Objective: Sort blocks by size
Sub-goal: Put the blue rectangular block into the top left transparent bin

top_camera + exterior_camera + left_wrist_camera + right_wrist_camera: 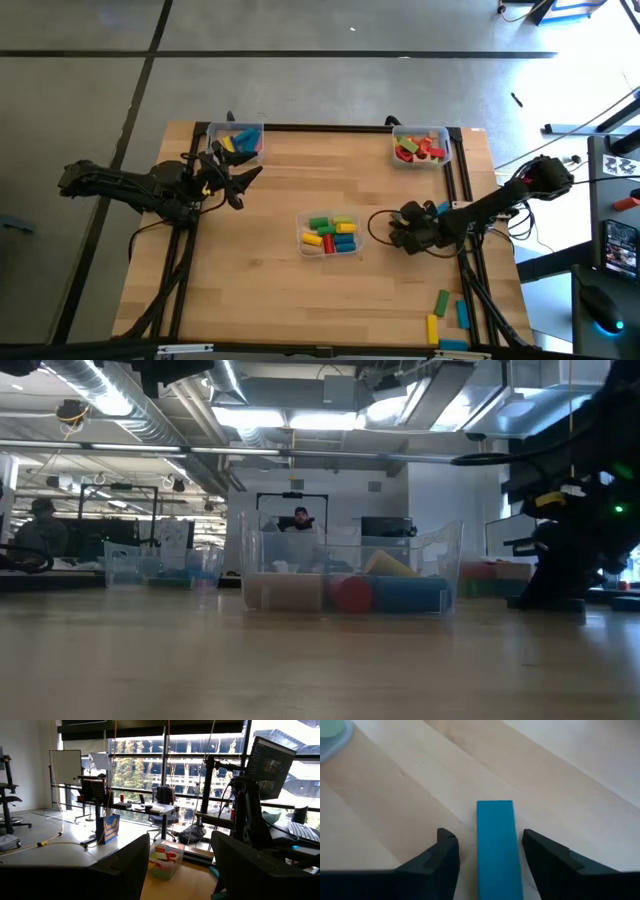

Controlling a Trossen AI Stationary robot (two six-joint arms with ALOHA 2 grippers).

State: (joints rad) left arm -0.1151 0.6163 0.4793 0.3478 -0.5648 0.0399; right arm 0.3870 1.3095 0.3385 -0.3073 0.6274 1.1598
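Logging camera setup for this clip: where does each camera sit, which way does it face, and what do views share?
High: overhead, straight down on the wooden table; both arms show.
Low: table height, facing the clear middle bin; a dark arm at right.
Left wrist: faces the room and the far clear bin of red blocks; open left pincer.
Right wrist: straddles a flat blue block; right pincer.
Shared: high and low both show the middle bin.

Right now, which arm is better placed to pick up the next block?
Right. Its claw sits open over a blue block lying on the table. The left claw waits by the far-left bin.
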